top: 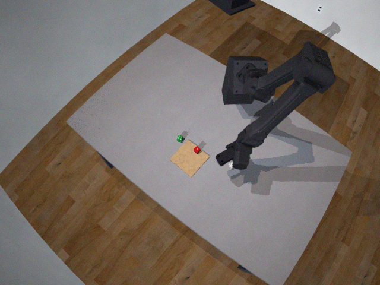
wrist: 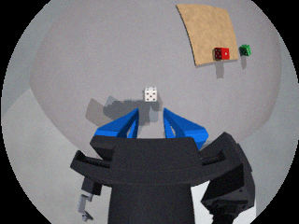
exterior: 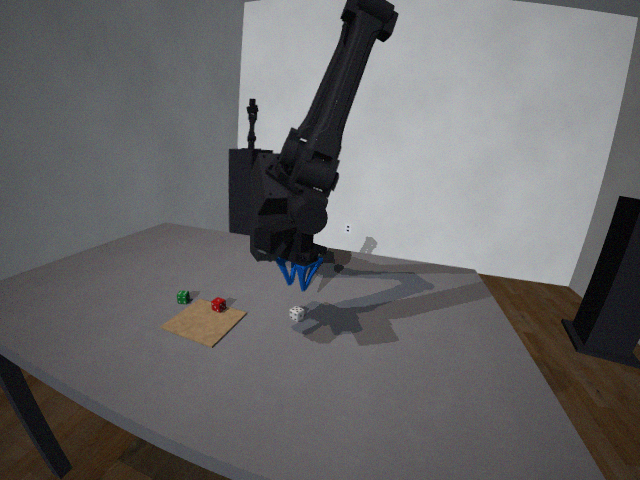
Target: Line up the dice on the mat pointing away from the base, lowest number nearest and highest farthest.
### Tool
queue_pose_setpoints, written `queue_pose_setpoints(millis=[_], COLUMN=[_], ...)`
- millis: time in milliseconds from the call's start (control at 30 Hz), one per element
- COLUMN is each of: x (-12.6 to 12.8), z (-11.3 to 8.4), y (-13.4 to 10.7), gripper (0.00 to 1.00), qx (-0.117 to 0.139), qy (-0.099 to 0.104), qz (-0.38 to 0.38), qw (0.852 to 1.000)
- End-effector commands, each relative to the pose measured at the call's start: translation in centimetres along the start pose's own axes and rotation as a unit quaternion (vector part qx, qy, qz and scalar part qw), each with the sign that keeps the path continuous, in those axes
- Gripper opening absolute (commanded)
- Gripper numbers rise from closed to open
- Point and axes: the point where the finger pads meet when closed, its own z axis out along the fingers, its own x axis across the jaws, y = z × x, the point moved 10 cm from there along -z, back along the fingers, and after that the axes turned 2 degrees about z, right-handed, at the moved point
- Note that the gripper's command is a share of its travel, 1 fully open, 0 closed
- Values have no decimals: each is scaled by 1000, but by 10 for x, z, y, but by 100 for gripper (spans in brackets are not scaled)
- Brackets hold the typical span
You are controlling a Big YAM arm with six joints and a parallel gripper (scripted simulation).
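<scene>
Exterior view, going left to right: the green die [top: 180,138] [exterior: 183,297] [wrist: 245,49] sits on the grey counter [top: 138,92] [exterior: 361,413] [wrist: 84,61], off the mat but close to one of its corners. Next comes the tan mat [top: 190,159] [exterior: 204,322] [wrist: 207,33], lying flat. The red die [top: 196,149] [exterior: 218,304] [wrist: 221,53] is on it, close to the edge that faces the robot's base [top: 228,98] [exterior: 239,191]. The wrist view shows a bright face of this die with a single pip beside a darker face with several.

Farther right, the black arm [top: 276,107] [exterior: 336,93] reaches down over the counter. Its pincer [top: 225,156] [exterior: 296,286] [wrist: 150,111] hangs above the surface with the blue fingertips pointing down. They stand partway apart with nothing gripped between them, so the pincer is open, though well short of wide.

The white die [top: 230,165] [exterior: 296,313] [wrist: 150,94] rests on the counter, apart from the mat and below the fingertips, not touching them. One of its faces shows five pips in the wrist view; from the top, the arm's end partly covers it. The arm's shadow [exterior: 341,320] spreads out to the right of this die. At the far right, a dark stand [top: 236,6] [exterior: 610,289] is on the wooden floor [top: 138,245] [exterior: 584,392].

Only the red die is on the mat; the green and white dice are both off it.
</scene>
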Motion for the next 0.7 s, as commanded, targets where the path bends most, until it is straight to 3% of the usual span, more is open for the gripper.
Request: queue_pose_setpoints(millis=[0, 667], x=[4, 5], z=[5, 33], y=[1, 0], gripper=[39, 39], qx=[-1, -1], qy=[4, 4], qz=[1, 2], qw=[1000, 1000])
